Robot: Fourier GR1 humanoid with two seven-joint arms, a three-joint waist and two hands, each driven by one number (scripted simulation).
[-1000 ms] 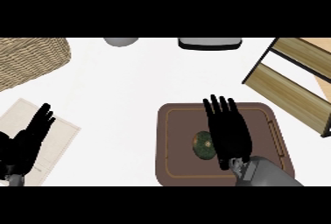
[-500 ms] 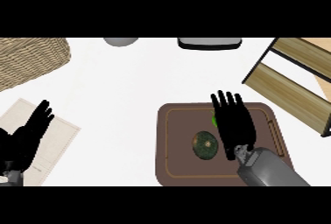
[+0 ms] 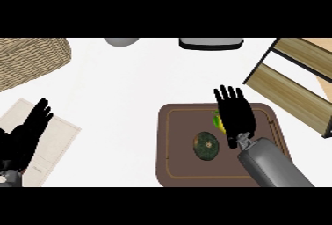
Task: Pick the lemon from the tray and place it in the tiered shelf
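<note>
A brown tray (image 3: 178,145) lies at the lower middle of the counter. On it I see a yellow lemon (image 3: 218,121), mostly hidden under my right hand (image 3: 235,115), and a dark green round fruit (image 3: 207,145) just left of the wrist. My right hand is open, fingers straight and pointing away, hovering over the tray's right half. The wooden tiered shelf (image 3: 292,83) stands at the right edge. My left hand (image 3: 26,136) rests open at the lower left, fingers up.
A wicker basket (image 3: 29,59) sits at the upper left. A pale placemat lies under my left hand. A grey bowl (image 3: 121,41) and a dark appliance (image 3: 211,43) line the far edge.
My right hand has slid to the right across the tray, uncovering the green fruit and part of the lemon. The left hand has barely moved.
</note>
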